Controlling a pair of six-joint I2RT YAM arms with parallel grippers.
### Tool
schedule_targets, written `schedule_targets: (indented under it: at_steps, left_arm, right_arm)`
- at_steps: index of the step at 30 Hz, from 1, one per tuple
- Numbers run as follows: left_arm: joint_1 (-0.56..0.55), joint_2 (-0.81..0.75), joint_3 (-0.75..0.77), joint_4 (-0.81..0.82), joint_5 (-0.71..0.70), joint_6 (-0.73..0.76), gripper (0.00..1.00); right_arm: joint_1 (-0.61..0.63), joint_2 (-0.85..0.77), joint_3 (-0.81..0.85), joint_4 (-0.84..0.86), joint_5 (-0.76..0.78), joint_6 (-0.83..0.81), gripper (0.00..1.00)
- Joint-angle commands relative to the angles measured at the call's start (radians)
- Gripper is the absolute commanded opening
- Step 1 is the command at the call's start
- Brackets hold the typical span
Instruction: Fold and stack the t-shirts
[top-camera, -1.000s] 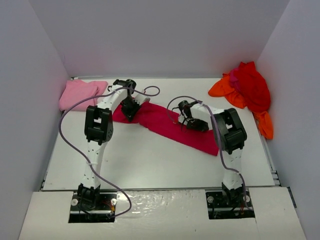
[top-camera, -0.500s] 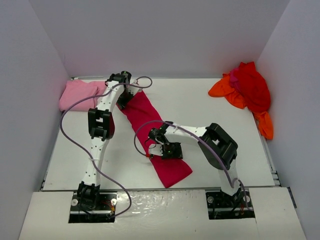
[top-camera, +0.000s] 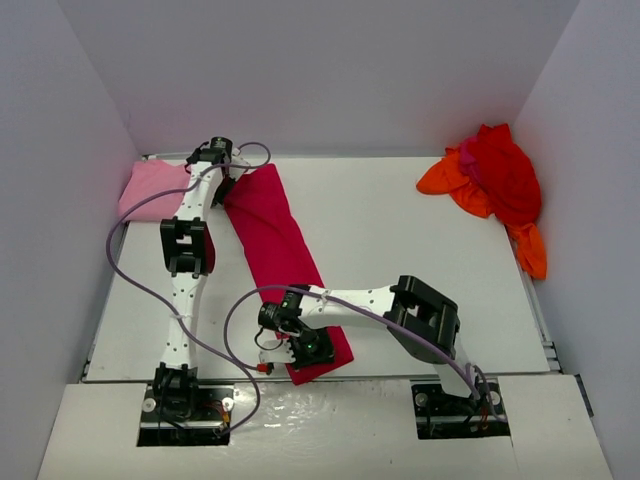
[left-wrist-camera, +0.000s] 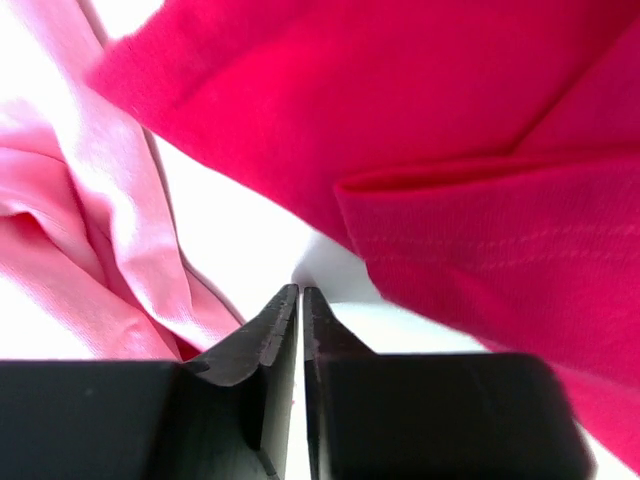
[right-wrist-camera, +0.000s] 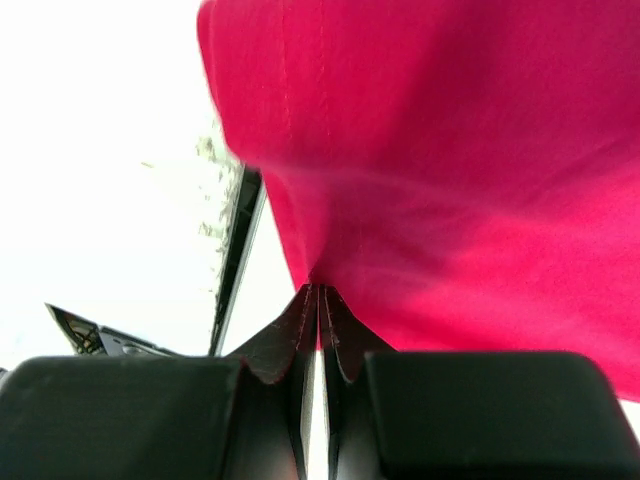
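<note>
Top external view: flat white worktop (top-camera: 420, 280), boxed in by plain pale grey walls (top-camera: 320, 70) at left, back and right. Both arm bases sit in cut-outs of a white board (top-camera: 320, 425) along the near edge.

Crimson-magenta cloth t-shirt (top-camera: 275, 240): lies as a long narrow strip, running diagonally from the far left of the worktop to the near edge.

Light pink cloth t-shirt (top-camera: 148, 190): folded into a rough square in the far left corner, just beside the strip's far end.

Red cloth t-shirt (top-camera: 505, 175): heaped on top of the orange cloth t-shirt (top-camera: 440, 178) against the right wall, well apart from the other two.

Left claw (left-wrist-camera: 300, 300): fingers all but together, nothing between the tips. It is over bare worktop between the pink and crimson cloth.

Right claw (right-wrist-camera: 318, 295): closed, pinching a pucker of the crimson-magenta cloth t-shirt at its near end.
</note>
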Motion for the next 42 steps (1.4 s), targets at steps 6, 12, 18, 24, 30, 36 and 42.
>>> schedule_targets:
  at_steps: [6, 12, 18, 24, 30, 36, 42]
  left_arm:
    - [-0.025, -0.192, -0.091, 0.119, 0.048, -0.058, 0.19]
    - [-0.041, -0.296, -0.097, 0.100, 0.138, -0.089, 0.37]
    - [-0.100, -0.258, -0.027, 0.029, 0.136, -0.061, 0.22]
    - [-0.147, -0.174, -0.038, 0.002, 0.125, -0.041, 0.00]
    - [-0.183, -0.085, -0.036, 0.002, 0.134, -0.048, 0.00]
    - [-0.242, 0.035, 0.042, -0.047, 0.138, -0.024, 0.00]
    - [-0.319, 0.076, 0.032, -0.041, 0.148, 0.014, 0.00]
  right_arm:
    - [-0.045, -0.070, 0.016, -0.025, 0.136, 0.072, 0.01]
    - [-0.156, -0.273, 0.071, -0.015, 0.288, 0.102, 0.00]
    - [-0.390, -0.453, 0.153, 0.045, 0.296, 0.092, 0.00]
    - [-0.431, -0.485, 0.134, 0.075, 0.350, 0.097, 0.00]
    - [-0.498, -0.533, 0.141, 0.099, 0.373, 0.103, 0.00]
    - [-0.534, -0.608, 0.123, 0.112, 0.382, 0.103, 0.00]
    - [-0.545, -0.650, 0.076, 0.146, 0.356, 0.097, 0.00]
